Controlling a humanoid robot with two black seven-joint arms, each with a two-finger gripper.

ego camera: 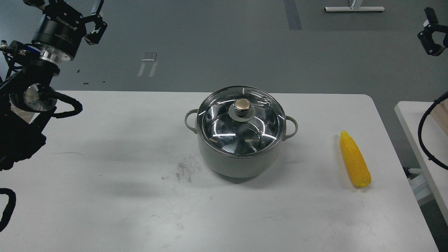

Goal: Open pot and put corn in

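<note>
The pale grey-green pot (241, 162) stands at the middle of the white table (105, 196), closed by a glass lid (224, 126) with a brass-coloured knob (242, 105). The yellow corn (354, 159) lies on the table to the pot's right, pointed end away from me. My left gripper (71, 4) is raised at the far upper left, well away from the pot. Its fingers are spread, empty, and cut by the top edge. My right gripper (433, 33) is high at the far right edge, small and dark, so its state is unclear.
A second table (416, 115) stands to the right across a narrow gap, with a black cable (421, 136) hanging by it. A dark smudge (183, 169) marks the table left of the pot. Grey floor lies beyond the far edge.
</note>
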